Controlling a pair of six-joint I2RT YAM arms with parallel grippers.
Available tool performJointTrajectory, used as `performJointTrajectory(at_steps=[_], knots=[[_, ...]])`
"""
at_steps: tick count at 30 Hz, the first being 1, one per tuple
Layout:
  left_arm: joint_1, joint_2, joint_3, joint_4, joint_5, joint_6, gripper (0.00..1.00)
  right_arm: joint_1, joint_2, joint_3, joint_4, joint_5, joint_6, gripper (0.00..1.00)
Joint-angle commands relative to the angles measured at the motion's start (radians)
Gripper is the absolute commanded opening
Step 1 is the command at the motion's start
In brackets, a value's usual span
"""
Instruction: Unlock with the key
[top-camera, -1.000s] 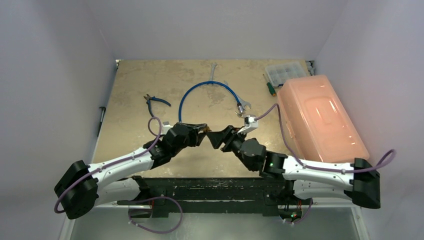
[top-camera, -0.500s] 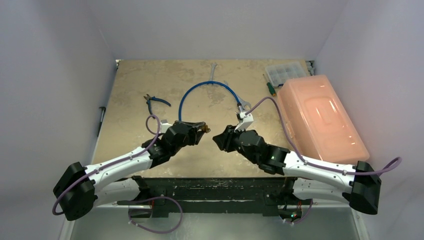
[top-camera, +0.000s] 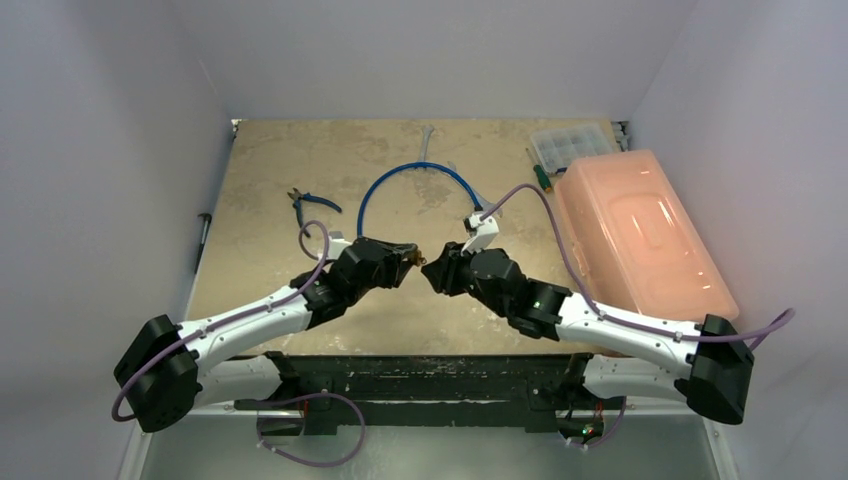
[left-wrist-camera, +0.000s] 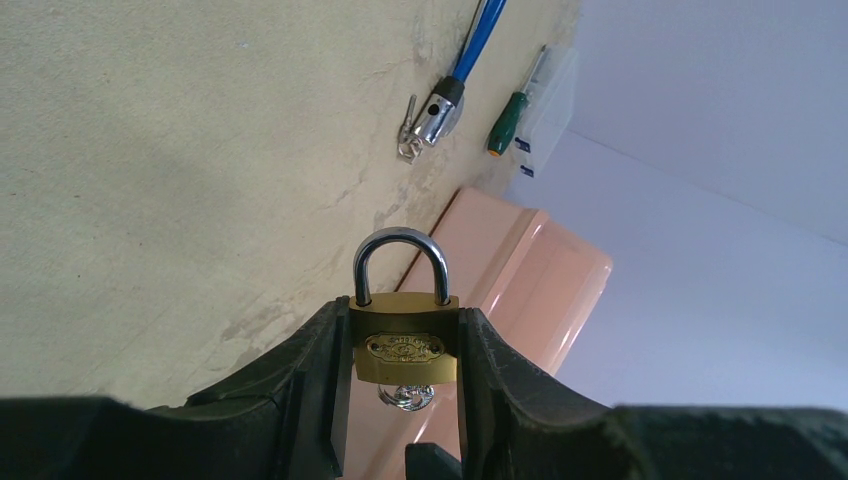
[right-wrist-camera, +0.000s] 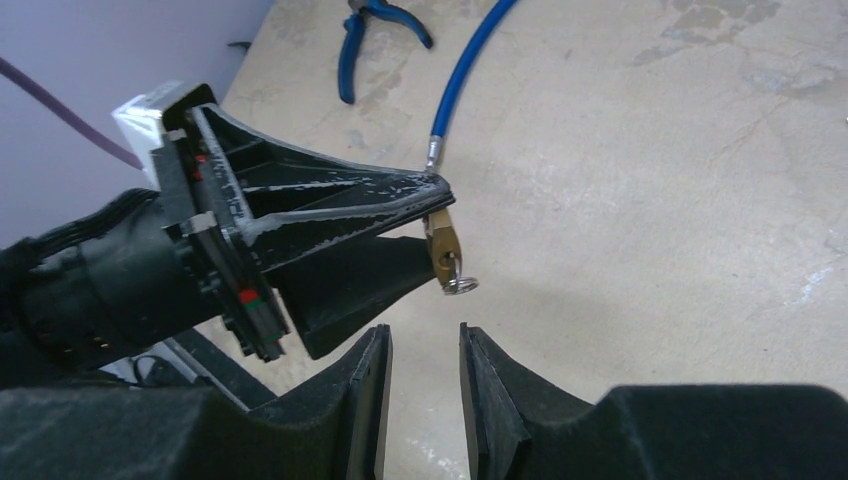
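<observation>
A small brass padlock (left-wrist-camera: 404, 340) with a silver shackle is clamped by its sides in my left gripper (left-wrist-camera: 404, 322), shackle pointing away. The key (left-wrist-camera: 408, 397) is a silvery bit with a ring that sticks out of the padlock's underside. In the right wrist view the padlock (right-wrist-camera: 443, 243) hangs at the tip of the left fingers (right-wrist-camera: 330, 200), with the key's ring (right-wrist-camera: 460, 284) below it. My right gripper (right-wrist-camera: 425, 335) stands just short of the ring, its jaws a narrow gap apart with nothing between them. From above, both grippers (top-camera: 405, 256) (top-camera: 432, 271) meet tip to tip.
A blue cable (top-camera: 400, 176) with metal ends loops behind the grippers. Blue pliers (top-camera: 312, 205) lie at the left. A pink plastic box (top-camera: 640, 235), a clear organiser (top-camera: 570, 146), a green screwdriver (top-camera: 540, 173) and a wrench (top-camera: 426, 140) sit at the back and right.
My right gripper narrowed its jaws, drew back a little from the left gripper, then came close again as its wrist swung left. The left gripper kept hold of the padlock.
</observation>
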Motion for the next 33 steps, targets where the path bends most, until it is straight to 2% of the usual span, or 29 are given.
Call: performJointTrajectory(at_steps=[1,12,28,33], knots=[[-0.003,0.003,0.052,0.04,0.01,0.034,0.0,-0.023,0.023,0.037,0.028,-0.019,-0.039,0.37],[-0.003,0.02,0.062,0.051,0.019,0.056,0.0,-0.065,0.056,0.026,0.082,-0.07,-0.054,0.33],[-0.003,0.035,0.066,0.054,0.028,0.061,0.0,-0.08,0.1,0.018,0.113,-0.096,-0.045,0.14],[-0.003,0.041,0.064,0.06,0.035,0.058,0.0,-0.084,0.101,0.022,0.109,-0.096,-0.05,0.13]])
